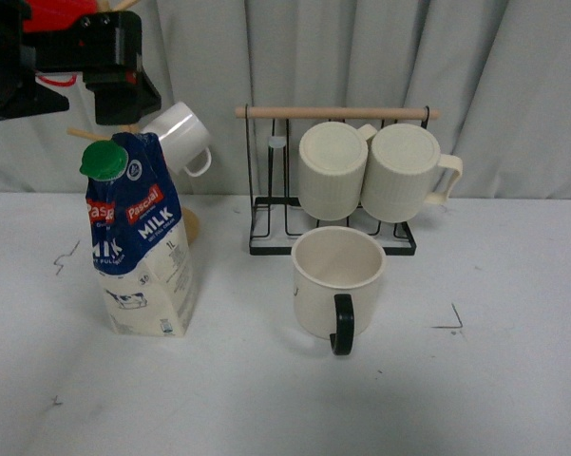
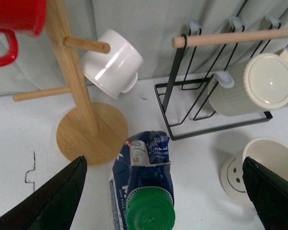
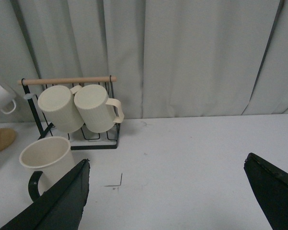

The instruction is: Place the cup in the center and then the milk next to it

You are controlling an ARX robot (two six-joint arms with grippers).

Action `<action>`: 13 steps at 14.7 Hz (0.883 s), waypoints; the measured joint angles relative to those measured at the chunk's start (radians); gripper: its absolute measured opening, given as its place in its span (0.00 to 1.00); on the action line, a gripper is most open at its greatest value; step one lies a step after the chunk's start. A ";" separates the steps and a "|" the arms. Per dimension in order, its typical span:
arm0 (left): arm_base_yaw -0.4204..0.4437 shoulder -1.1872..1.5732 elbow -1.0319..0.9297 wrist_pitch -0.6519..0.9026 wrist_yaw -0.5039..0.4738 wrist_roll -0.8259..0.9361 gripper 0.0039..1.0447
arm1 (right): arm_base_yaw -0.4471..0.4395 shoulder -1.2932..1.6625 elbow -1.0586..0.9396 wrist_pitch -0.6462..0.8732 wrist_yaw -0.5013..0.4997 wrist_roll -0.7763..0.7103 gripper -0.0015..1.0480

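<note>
**Left tool** [image 2: 164, 163] **over the milk.** The tool's two dark fingers [image 2: 57, 196] are spread wide and nothing is gripped. The milk [image 2: 144, 184] is seen directly below the tool, in the gap between the fingers and clear of both. The carton stands upright on the tabletop [image 2: 19, 143], so its long axis runs straight up toward the tool and the green cap [image 2: 151, 213] is presented almost end-on. A vertical descent is judged to be what the coming grasp turns on.

To the robot's right of the tool, just beyond one finger, the cup [image 2: 259, 165] is seen upright with its smiley face showing. In the front view it is placed near the middle of the tabletop, apart from the carton, so that step is judged complete.

Farther off, the wooden mug tree [image 2: 88, 129] and the wire rack [image 2: 182, 129] are seen behind both.

The right tool [image 3: 167, 160] is likewise spread and empty, and it is well apart from the milk. The left arm is therefore judged the nearer.
</note>
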 joint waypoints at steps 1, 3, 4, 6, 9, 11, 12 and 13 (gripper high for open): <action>-0.009 0.012 -0.015 0.003 -0.008 0.005 0.94 | 0.000 0.000 0.000 0.000 0.000 0.000 0.94; -0.020 0.035 -0.052 0.011 -0.027 0.019 0.94 | 0.000 0.000 0.000 0.000 0.000 0.000 0.94; -0.027 0.046 -0.069 0.023 -0.035 0.021 0.94 | 0.000 0.000 0.000 0.000 0.000 0.000 0.94; -0.038 0.074 -0.087 0.056 -0.050 0.022 0.94 | 0.000 0.000 0.000 0.000 0.000 0.000 0.94; -0.047 0.128 -0.098 0.072 -0.090 0.022 0.94 | 0.000 0.000 0.000 0.000 0.000 0.000 0.94; -0.048 0.137 -0.100 0.072 -0.109 0.022 0.78 | 0.000 0.000 0.000 0.000 0.000 0.000 0.94; -0.048 0.137 -0.100 0.072 -0.114 0.023 0.68 | 0.000 0.000 0.000 0.000 0.000 0.000 0.94; -0.049 0.137 -0.100 0.069 -0.119 0.023 0.56 | 0.000 0.000 0.000 0.000 0.000 0.000 0.94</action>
